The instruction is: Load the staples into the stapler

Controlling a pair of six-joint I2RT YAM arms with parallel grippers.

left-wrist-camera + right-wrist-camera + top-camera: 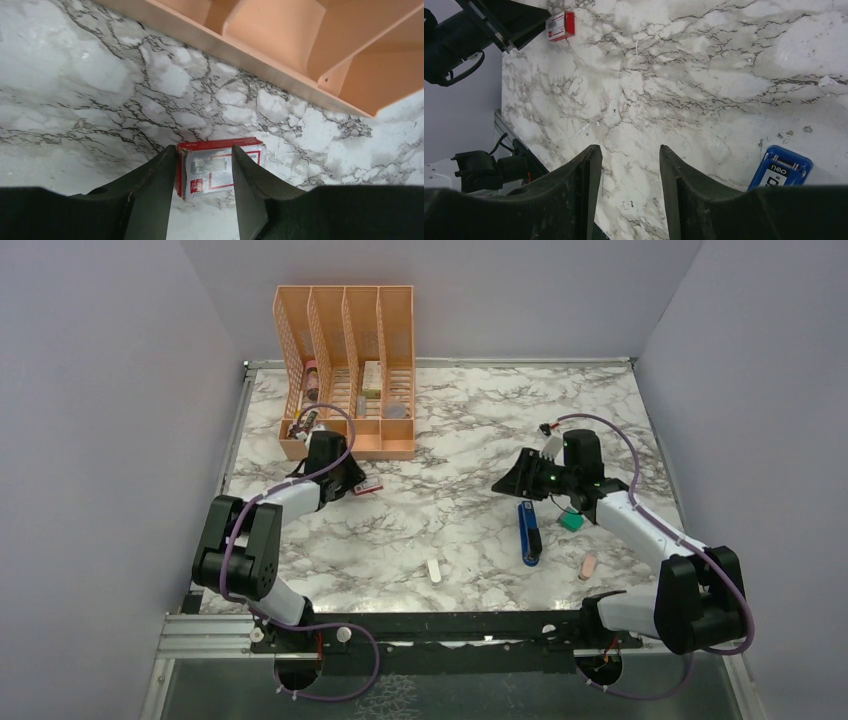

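The staples are a small red box with a white label, lying flat on the marble just in front of the orange organizer. My left gripper hangs right over the box, open; one finger stands by its left end and the other crosses in front of its label. In the top view the staples show at the tips of the left gripper. The blue stapler lies mid-right on the table. My right gripper is open above bare marble, left of and beyond the stapler, holding nothing.
An orange slotted desk organizer stands at the back left, close behind the left gripper. A teal block and a pink eraser lie right of the stapler. A small white piece lies near the front middle.
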